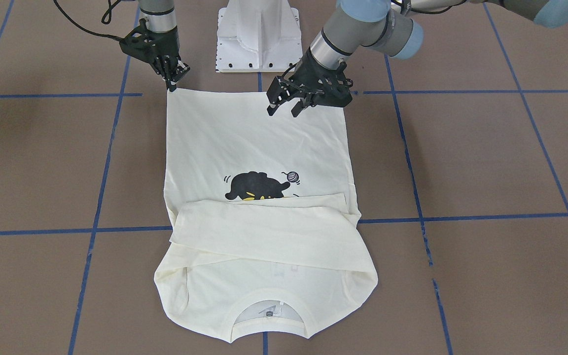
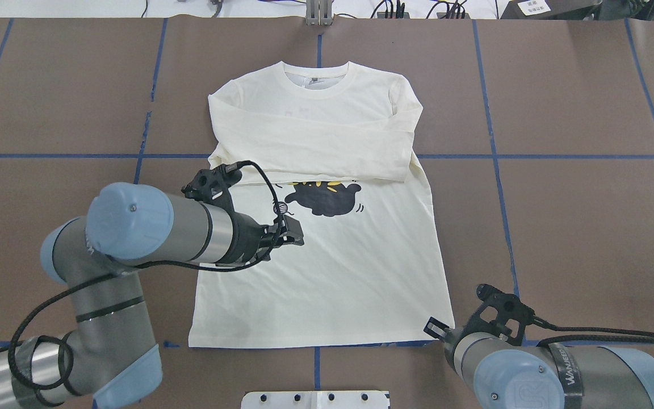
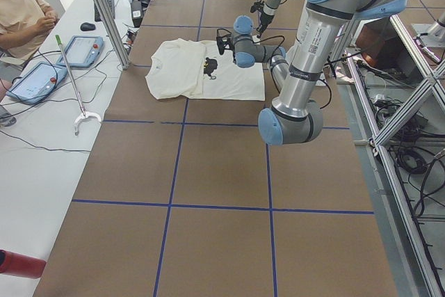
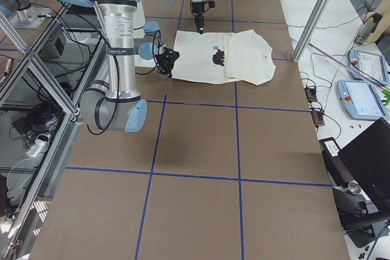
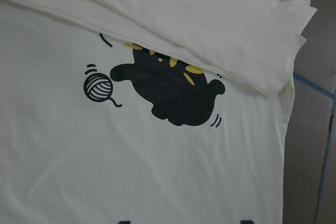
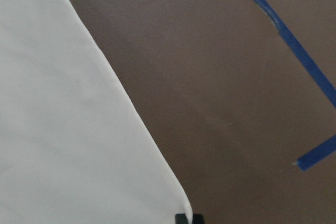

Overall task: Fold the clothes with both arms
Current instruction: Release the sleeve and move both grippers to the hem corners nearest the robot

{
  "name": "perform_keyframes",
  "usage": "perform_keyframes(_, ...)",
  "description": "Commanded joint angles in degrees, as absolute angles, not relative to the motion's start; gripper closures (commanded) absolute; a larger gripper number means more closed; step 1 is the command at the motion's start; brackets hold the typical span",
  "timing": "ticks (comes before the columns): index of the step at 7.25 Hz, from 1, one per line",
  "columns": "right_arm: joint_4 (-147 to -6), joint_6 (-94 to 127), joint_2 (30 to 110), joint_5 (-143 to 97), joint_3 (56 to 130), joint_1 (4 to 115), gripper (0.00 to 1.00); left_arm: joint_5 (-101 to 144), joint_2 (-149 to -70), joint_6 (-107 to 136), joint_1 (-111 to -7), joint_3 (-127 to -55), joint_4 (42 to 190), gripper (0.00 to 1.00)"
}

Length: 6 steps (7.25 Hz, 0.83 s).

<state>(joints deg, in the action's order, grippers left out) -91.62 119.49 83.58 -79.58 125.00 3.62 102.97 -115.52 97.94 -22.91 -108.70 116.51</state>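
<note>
Soft, limp shirt [image 1: 259,143]; take hem corners at 11 and 1 o'clock. Left gripper [image 1: 284,109] spread wide; right gripper [image 1: 171,84] at corner, grip unclear.

You're in a robotics lab: grey jointed robot arms [image 3: 306,46] with light blue caps stand over a broad brown worktop [image 3: 208,172] gridded with blue tape lines [image 3: 172,204]. Silver aluminium frame posts [image 3: 104,12] line its edge. Two grey touchscreen teach pendants [image 3: 35,81] lie on the white side table [image 3: 35,165] at left, and black cable bundles [image 3: 410,161] lie under the right-hand framing.
</note>
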Motion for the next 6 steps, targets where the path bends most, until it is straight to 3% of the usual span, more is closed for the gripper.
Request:
perform_keyframes(1, -91.8, 119.4, 83.3, -79.8, 125.4, 2.9, 1.0, 95.0, -111.1, 99.4, -14.0, -117.3, 99.1, 0.24)
perform_keyframes(3, -91.8, 119.1, 83.3, -79.9, 125.4, 2.9, 1.0, 90.7, -103.9, 102.1, -10.6, -118.3, 98.5, 0.24)
perform_keyframes(6, -91.8, 119.2, 83.2, -80.4, 125.4, 2.8, 1.0, 91.4, -101.6, 102.3, -10.5, -117.9, 98.4, 0.26)
